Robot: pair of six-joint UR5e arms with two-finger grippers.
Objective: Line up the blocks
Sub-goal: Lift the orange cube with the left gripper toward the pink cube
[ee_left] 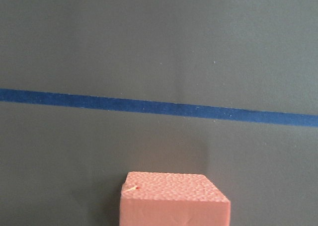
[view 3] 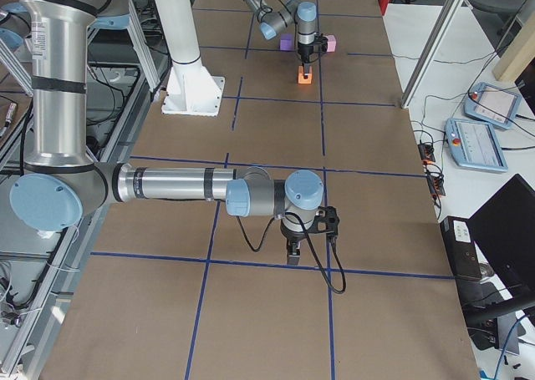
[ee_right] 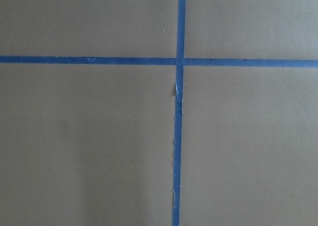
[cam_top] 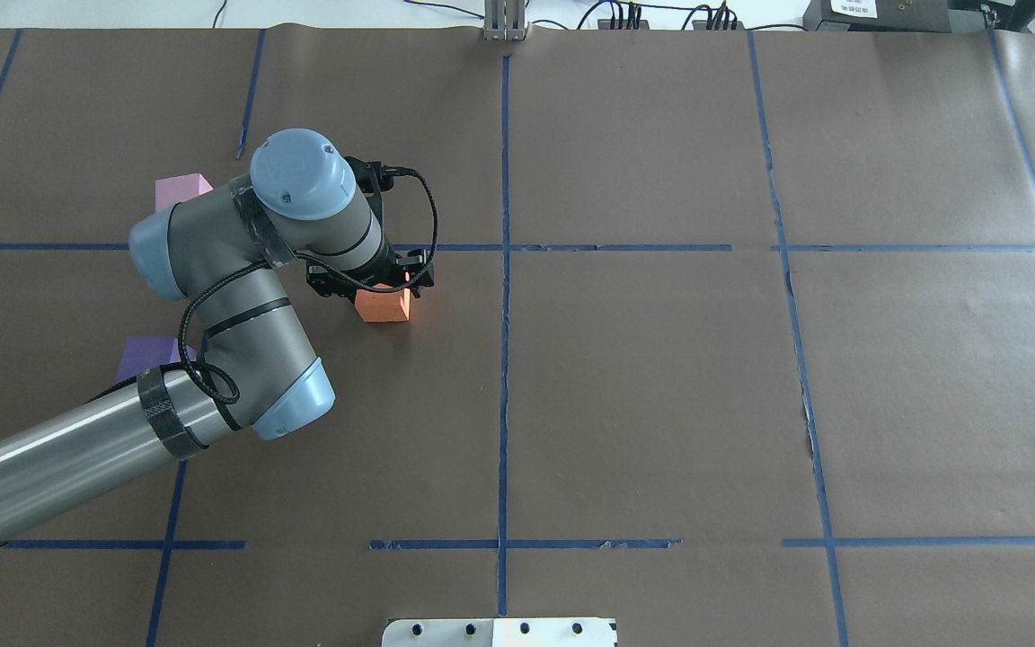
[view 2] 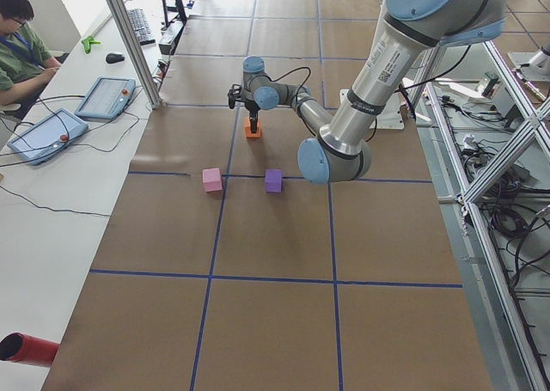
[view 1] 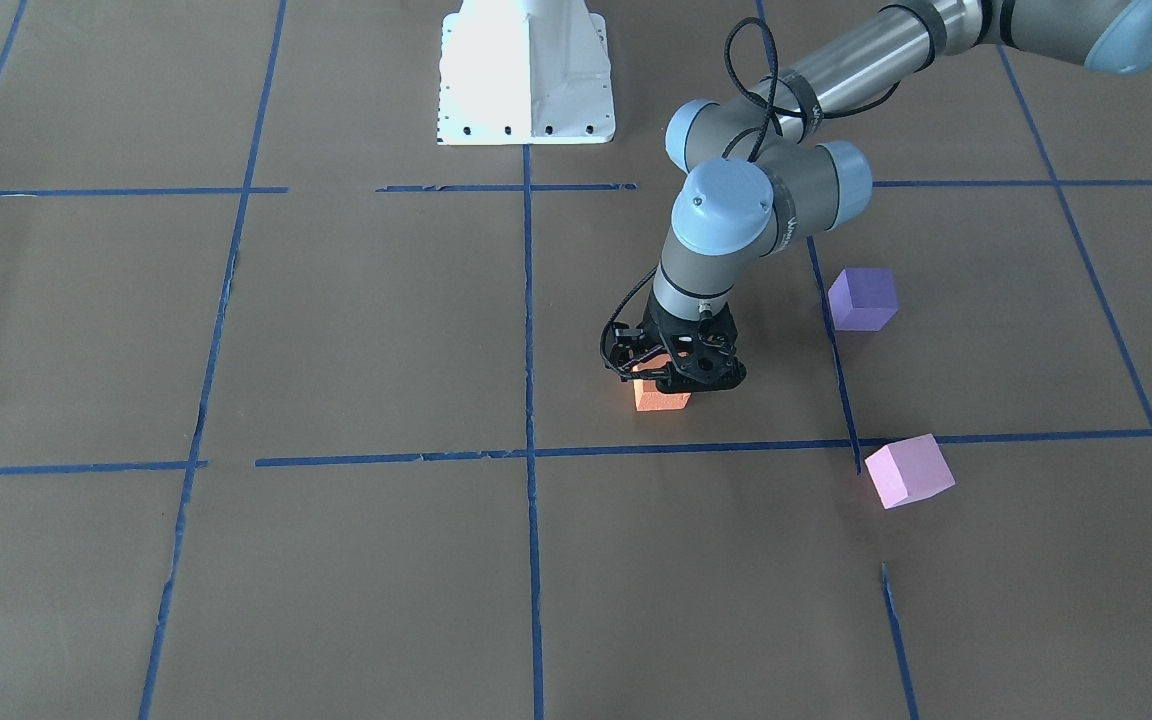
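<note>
Left tool [view 1: 674, 384] sits over the orange cube [view 1: 661, 400] on the brown counter [view 1: 336, 330], its grip impossible to tell, as with the far right tool [view 3: 292, 251]; violet cube [view 1: 862, 299] and pink cube [view 1: 908, 471] lie well apart from the orange cube, so no line exists yet.

Even bright light, soft faint shadows, blown-out glare on the white robot base [view 1: 526, 70], sharp focus.

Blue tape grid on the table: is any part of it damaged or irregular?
Yes. The blue tape grid is broken: the horizontal line near the robot's base has a gap, and the next line too. In the right wrist view, the vertical strip has a ragged, torn edge.
</note>
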